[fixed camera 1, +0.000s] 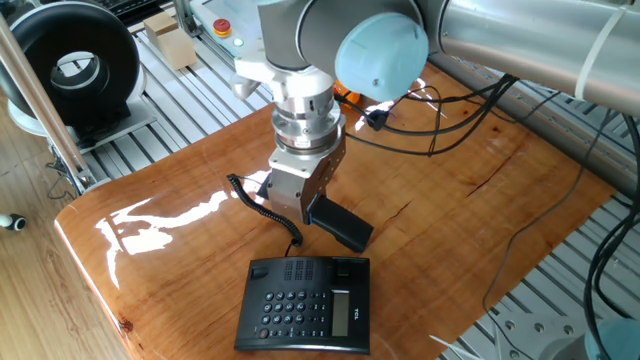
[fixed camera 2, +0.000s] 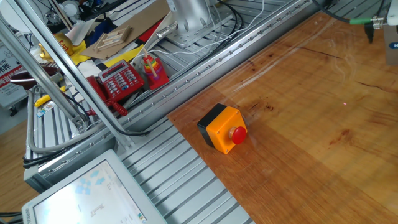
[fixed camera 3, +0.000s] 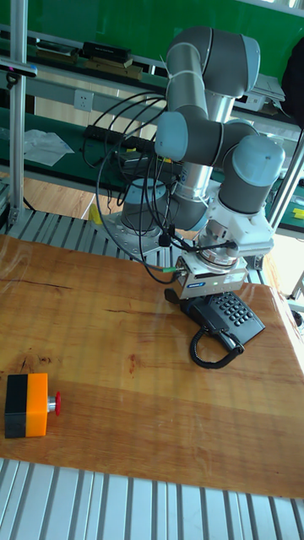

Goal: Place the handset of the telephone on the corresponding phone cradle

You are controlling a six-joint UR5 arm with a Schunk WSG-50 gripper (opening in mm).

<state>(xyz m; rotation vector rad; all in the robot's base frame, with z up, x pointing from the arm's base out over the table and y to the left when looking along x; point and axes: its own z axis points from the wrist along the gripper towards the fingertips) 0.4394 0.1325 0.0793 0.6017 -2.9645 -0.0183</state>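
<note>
Your gripper [fixed camera 1: 297, 212] stands over the handset [fixed camera 1: 340, 226], apparently closed around its middle, the bar's long axis slanting down-right above the desk [fixed camera 1: 470, 210], just beyond the phone cradle [fixed camera 1: 312, 268] at the telephone [fixed camera 1: 305, 305] base's far edge.

This is a robotics lab or workshop. A grey industrial arm [fixed camera 3: 207, 110] with bundled black cables [fixed camera 3: 127, 152] stands at a varnished wooden surface [fixed camera 1: 480, 210] laid over ribbed aluminium framing [fixed camera 2: 180, 180]. An orange box with a red push-button [fixed camera 2: 222, 128] sits on the wood. Beside the rails lie cardboard scraps [fixed camera 2: 118, 37], a red keypad phone [fixed camera 2: 121, 81] and a monitor corner [fixed camera 2: 81, 196]. A black fan housing [fixed camera 1: 70, 65] stands on the framing, and a green wall [fixed camera 3: 127, 21] backs metal shelving.
</note>
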